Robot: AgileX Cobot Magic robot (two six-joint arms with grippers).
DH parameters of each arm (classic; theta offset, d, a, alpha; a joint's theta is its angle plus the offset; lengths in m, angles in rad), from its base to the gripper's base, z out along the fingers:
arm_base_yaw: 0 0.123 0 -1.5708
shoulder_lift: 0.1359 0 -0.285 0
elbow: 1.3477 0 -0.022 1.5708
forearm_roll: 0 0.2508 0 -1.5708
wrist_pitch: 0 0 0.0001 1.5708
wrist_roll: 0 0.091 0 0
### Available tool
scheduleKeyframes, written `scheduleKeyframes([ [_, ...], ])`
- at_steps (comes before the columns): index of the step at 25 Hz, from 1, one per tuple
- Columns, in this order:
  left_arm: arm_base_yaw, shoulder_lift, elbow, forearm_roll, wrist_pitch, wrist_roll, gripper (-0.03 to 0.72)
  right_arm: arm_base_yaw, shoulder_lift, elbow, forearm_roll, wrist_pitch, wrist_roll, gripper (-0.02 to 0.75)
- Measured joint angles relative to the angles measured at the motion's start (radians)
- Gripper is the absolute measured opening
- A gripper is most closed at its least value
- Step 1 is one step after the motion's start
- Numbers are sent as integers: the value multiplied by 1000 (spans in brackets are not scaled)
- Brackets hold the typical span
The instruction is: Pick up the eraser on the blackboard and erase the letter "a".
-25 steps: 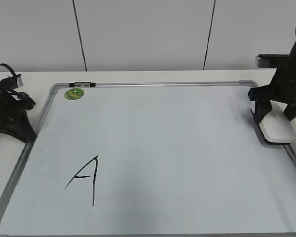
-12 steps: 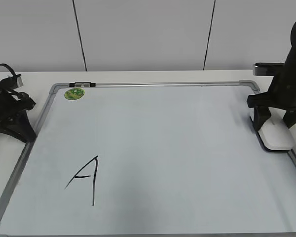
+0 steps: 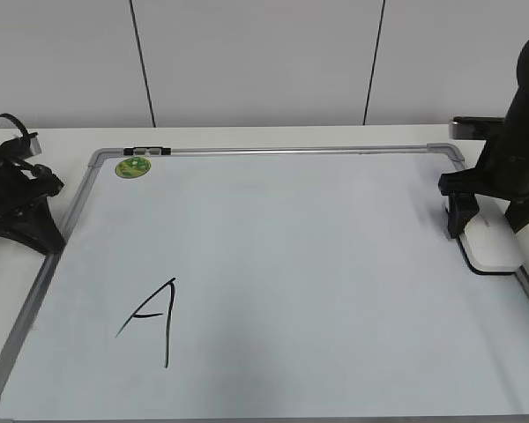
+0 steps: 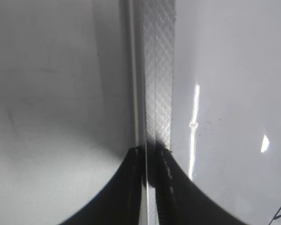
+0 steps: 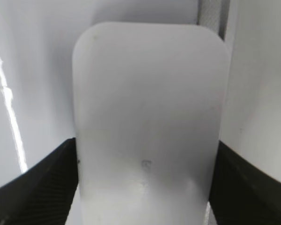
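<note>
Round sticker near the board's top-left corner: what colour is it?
Green with a paler centre; the round sticker shows best in the exterior view.

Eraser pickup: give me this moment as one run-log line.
phase: grasping | right gripper: straddling eraser, contact unclear | eraser: on blackboard right edge | left gripper: idle at left frame | marker "A": intact
</note>
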Motion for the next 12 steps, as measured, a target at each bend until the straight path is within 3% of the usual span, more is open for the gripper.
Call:
scheduleKeyframes([
  [7,0,0,0,0,0,0,72,0,4,-70,-2,66,-2,600],
  [12,0,5,-1,-2,0,0,229,0,4,-140,-2,142,-17,601],
])
